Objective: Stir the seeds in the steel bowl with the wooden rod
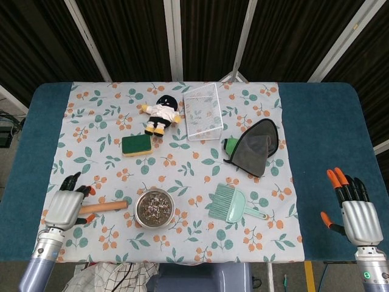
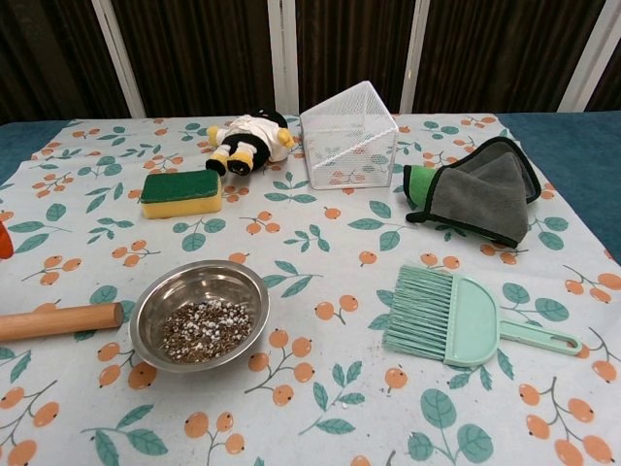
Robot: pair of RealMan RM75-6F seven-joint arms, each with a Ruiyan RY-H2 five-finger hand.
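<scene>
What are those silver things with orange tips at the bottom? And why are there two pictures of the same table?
Those are a robot's two hands. A person steers them from afar. The left hand is over the end of a wooden rod, though I can't tell if it grips it yet. The right hand waits with fingers apart, holding nothing.

One picture comes from a camera on the robot's head, looking straight down. The other comes from its chest, looking across the table from low down.

On the flowery cloth lie a steel bowl of seeds, a sponge, a plush doll, a wire basket, a grey mitt and a little green brush.

The robot should stir the seeds with the rod.
</scene>
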